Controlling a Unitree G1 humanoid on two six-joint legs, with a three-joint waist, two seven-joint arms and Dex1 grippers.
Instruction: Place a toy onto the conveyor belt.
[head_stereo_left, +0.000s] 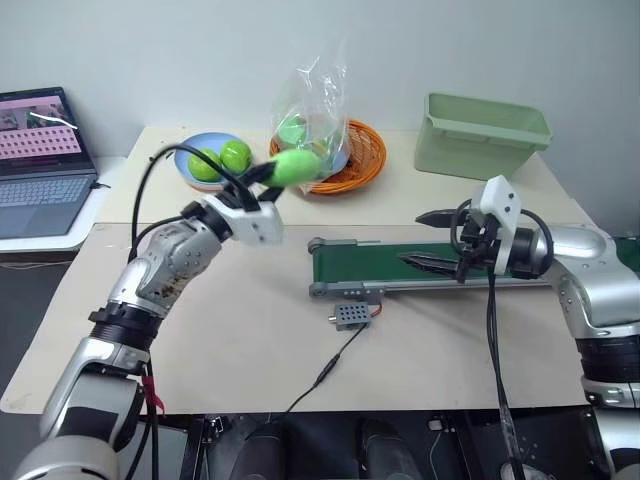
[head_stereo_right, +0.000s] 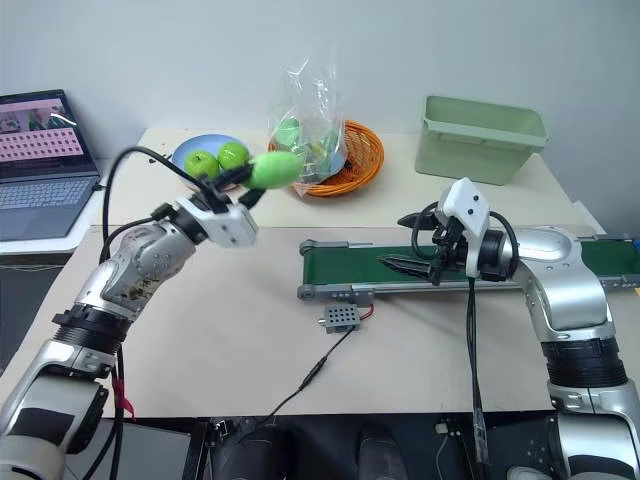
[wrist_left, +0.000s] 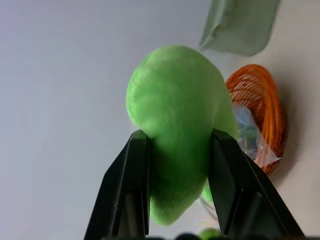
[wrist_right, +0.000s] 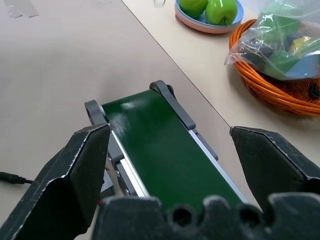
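While the left gripper (head_stereo_left: 268, 180) clamps the toy (head_stereo_left: 296, 165) in the air above the counter (head_stereo_left: 240, 330), in front of the orange basket (head_stereo_left: 362, 160), the right gripper (head_stereo_left: 428, 240) hovers spread wide over the conveyor belt (head_stereo_left: 370, 268), holding nothing.

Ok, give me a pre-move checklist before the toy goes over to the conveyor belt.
1. Grip on toy: left gripper shut on it, fingers pressing both sides: ok.
2. Toy lifted off the table: ok.
3. Conveyor belt bare at its near end: ok.
4. Right gripper open above the belt, possibly in the drop path: not ok.
5. Toy past the orange basket and plastic bag: cannot tell.
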